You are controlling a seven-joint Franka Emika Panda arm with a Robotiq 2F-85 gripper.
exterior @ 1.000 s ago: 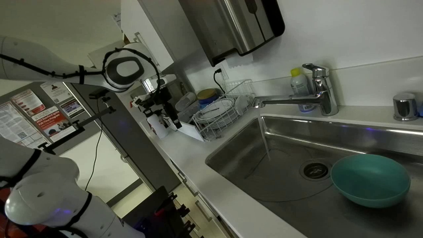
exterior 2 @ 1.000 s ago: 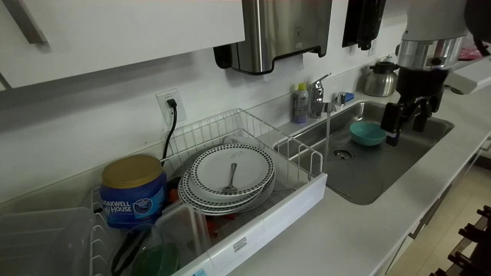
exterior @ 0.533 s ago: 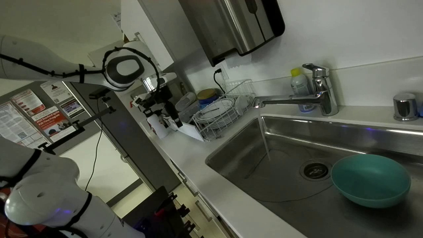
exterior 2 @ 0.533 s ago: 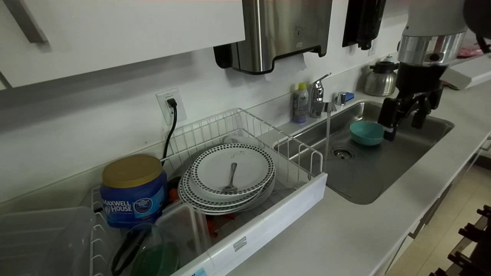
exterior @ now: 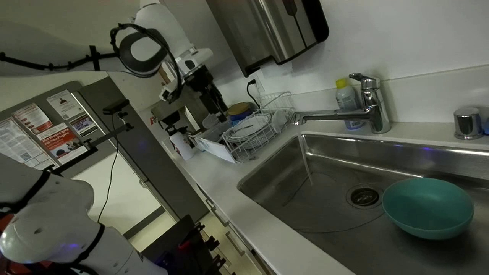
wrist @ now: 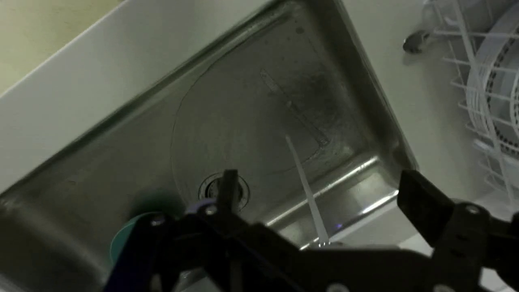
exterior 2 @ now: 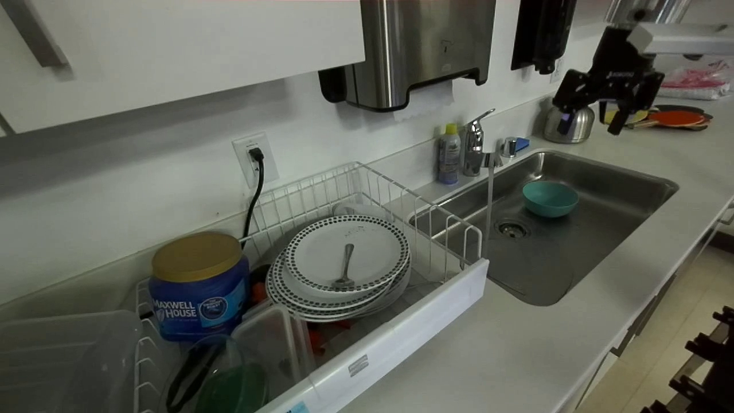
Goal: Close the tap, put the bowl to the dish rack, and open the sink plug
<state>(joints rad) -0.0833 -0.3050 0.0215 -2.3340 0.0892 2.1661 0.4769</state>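
Water (exterior: 305, 156) runs from the tap (exterior: 367, 114); pushing its lever (exterior: 360, 77) sideways instead of down would likely leave it flowing. The bowl (exterior: 428, 208), in the sink (exterior: 336, 244) beside the plug (exterior: 365, 197), might later slide if put on the plates (exterior 2: 373, 258) crowding the rack (exterior 2: 420, 198). My gripper (exterior 2: 590, 125) hangs empty, fingers wide apart. A fork (exterior 2: 346, 265) lies on the top plate, and a spray can (exterior 2: 449, 156) close by the tap may block me.

Rectangular white wire dish rack (exterior 2: 424, 317), bearing stacked round white plates (exterior 2: 321, 258) with dark-dotted rims; silver metal fork (exterior 2: 347, 265) on top. Upright chrome tap (exterior 2: 474, 146), with thin clear water stream (exterior 2: 490, 206) below. Rectangular grey steel sink (exterior 2: 596, 226), containing round teal-green bowl (exterior 2: 550, 199) near round metal sink plug (exterior 2: 512, 229). Black angular two-fingered gripper (exterior 2: 590, 121), spread wide, well apart from bowl.
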